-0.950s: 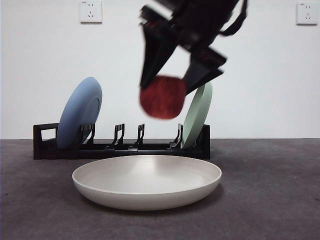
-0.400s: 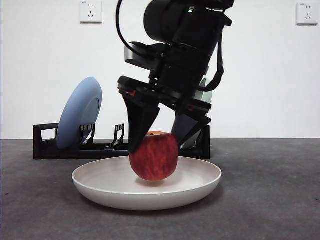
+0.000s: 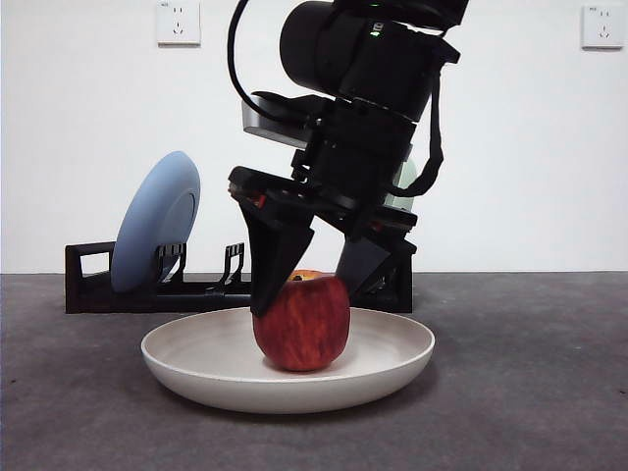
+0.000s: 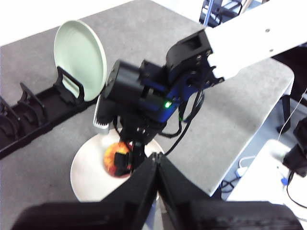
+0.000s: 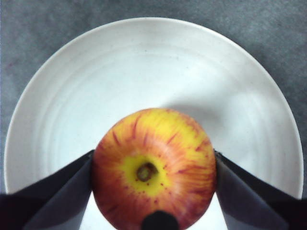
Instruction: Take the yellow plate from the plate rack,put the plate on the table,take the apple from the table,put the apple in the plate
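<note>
Your plate (image 3: 287, 359) already lies flat on the table (image 3: 530, 392), in front of the rack (image 3: 235, 285). The right gripper (image 3: 312, 294) pinches the apple (image 3: 301, 323), which rests at the plate's middle. You only need to let go. The left gripper (image 4: 156, 172), pressed together, waits above.

The right gripper (image 3: 312, 294) points down at a slant, jaws clamped; the left gripper (image 4: 157, 165) waits, jaws together

Three plates in all: one yellow plate (image 3: 196, 368), one blue plate (image 3: 155, 221), one pale green plate (image 4: 79, 52); one apple (image 3: 302, 322); one plate rack (image 3: 88, 275); two wall sockets (image 3: 178, 22); two pincers, left pincer (image 4: 157, 184) and right pincer (image 3: 309, 294).
</note>
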Tool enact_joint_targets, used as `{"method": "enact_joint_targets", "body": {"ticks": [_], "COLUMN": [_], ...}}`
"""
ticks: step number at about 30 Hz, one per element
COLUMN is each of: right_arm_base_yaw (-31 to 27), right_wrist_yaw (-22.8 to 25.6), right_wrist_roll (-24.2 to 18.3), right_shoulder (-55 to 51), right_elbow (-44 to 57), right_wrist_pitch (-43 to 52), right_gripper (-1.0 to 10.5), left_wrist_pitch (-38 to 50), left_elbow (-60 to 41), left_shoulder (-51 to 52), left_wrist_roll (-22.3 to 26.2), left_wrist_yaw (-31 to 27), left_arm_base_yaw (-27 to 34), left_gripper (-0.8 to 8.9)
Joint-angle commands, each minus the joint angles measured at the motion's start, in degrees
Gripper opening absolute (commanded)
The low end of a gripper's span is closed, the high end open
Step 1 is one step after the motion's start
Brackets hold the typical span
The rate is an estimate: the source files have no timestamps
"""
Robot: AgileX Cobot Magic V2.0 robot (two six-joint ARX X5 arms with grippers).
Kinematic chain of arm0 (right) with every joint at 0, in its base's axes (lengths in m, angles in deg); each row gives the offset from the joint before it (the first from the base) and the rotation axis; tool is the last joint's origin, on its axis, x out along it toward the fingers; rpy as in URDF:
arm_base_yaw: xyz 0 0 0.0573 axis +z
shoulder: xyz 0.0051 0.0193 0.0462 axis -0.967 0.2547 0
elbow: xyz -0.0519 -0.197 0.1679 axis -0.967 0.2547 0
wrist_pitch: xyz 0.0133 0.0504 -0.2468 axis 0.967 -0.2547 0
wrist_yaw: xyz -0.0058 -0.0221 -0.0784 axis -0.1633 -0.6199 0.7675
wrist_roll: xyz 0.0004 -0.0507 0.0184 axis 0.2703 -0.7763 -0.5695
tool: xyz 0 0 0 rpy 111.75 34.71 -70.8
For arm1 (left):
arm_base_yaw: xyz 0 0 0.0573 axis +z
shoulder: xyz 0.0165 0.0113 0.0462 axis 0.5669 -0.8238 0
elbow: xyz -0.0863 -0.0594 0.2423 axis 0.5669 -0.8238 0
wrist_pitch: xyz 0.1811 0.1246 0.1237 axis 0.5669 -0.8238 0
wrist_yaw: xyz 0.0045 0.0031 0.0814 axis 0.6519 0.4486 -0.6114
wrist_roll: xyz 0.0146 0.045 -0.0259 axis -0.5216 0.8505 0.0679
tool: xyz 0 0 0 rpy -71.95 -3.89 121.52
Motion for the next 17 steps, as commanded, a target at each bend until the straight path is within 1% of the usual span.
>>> {"method": "enact_joint_targets", "body": {"ticks": [1, 2, 3, 6, 7, 8, 17], "right_arm_base_yaw": [0.1, 0.3, 0.5, 0.8, 0.8, 0.8, 0.8], "right_wrist_yaw": [0.1, -0.3, -0.5, -1.1, -1.4, -1.8, -2.3], "right_wrist_roll": [0.7, 0.7, 0.5, 0.6, 0.7, 0.7, 0.6], "right_shoulder": [1.2, 1.2, 1.2, 1.1, 1.1, 1.1, 0.4], "right_elbow": [1.7, 1.7, 1.7, 1.4, 1.2, 1.0, -2.1], "right_wrist_pitch": [-1.0, -0.7, -0.4, 0.6, 0.6, 0.6, -2.6], "right_gripper": [0.1, 0.6, 1.3, 4.5, 5.4, 5.8, 5.8], "left_wrist_pitch": [-0.3, -0.3, -0.3, -0.3, -0.3, -0.3, -0.4], "left_elbow": [0.0, 0.0, 0.0, 0.0, 0.0, 0.0, 0.0], "left_shoulder": [0.1, 0.1, -0.1, -0.2, -0.2, -0.3, -0.4], "left_wrist_roll": [0.7, 0.7, 0.7, 1.2, 1.1, 1.1, 1.2], "left_wrist_yaw": [0.0, 0.0, 0.0, 0.0, 0.0, 0.0, 0.0], "left_arm_base_yaw": [0.0, 0.0, 0.0, 0.0, 0.0, 0.0, 0.0], "left_gripper": [-0.08, -0.08, -0.08, -0.08, -0.08, -0.08, -0.08]}}
